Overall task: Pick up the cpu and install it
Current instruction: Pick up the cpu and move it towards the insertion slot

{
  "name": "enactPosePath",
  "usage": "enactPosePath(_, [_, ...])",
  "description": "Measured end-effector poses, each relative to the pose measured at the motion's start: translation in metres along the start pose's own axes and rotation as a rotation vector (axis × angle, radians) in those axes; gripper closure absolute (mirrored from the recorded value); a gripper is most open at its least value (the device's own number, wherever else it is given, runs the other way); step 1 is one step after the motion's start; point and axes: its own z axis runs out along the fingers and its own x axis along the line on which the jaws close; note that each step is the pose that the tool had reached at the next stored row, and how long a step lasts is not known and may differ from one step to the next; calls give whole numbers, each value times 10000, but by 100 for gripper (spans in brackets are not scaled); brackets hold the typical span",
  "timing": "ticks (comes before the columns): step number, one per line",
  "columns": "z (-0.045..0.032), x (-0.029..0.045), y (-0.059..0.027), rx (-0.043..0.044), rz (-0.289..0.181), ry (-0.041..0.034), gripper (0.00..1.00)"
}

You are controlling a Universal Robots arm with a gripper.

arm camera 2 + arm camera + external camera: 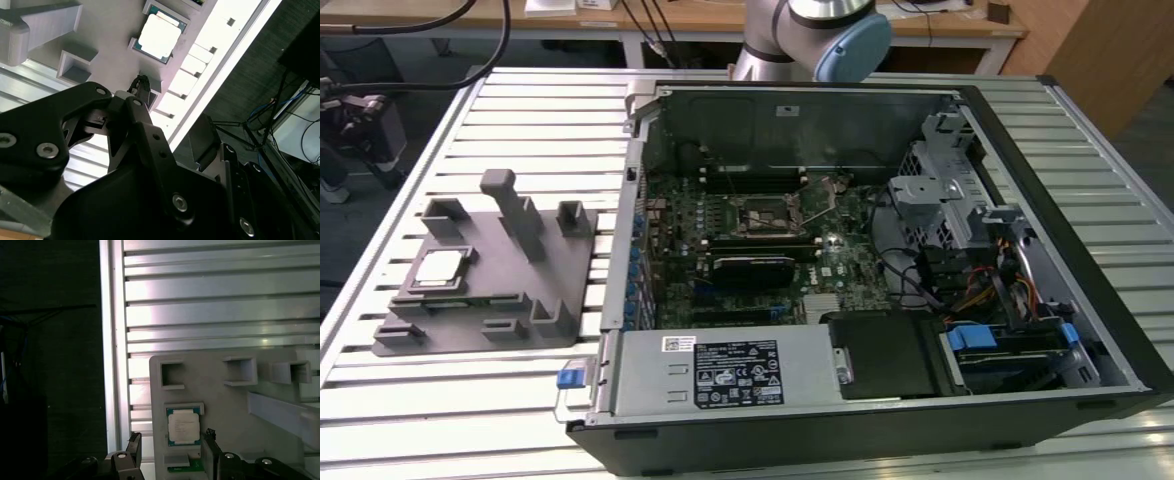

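Observation:
The cpu [440,268], a small square chip with a pale silver top, lies flat in a recess of the grey pegged tray [520,305] at the exterior view's left. In the first wrist view the cpu [182,426] sits in its recess in the tray [225,407]. My gripper [170,436] hangs above it, open, with one black finger [134,444] off the tray's edge and the other beside the chip. Nothing is held. In the second wrist view the cpu [159,36] lies beyond a dark fingertip [141,82].
An open computer case [1067,230] fills the middle of the slatted metal table [520,110]. Its motherboard carries a square socket [767,215] with a raised frame. A power supply [720,375] sits at the case front. The arm's base [814,40] stands behind the case.

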Motion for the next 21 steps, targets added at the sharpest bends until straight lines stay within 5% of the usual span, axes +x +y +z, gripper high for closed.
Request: enactPosePath(21, [90,-21,-3,7,-124,38,41])
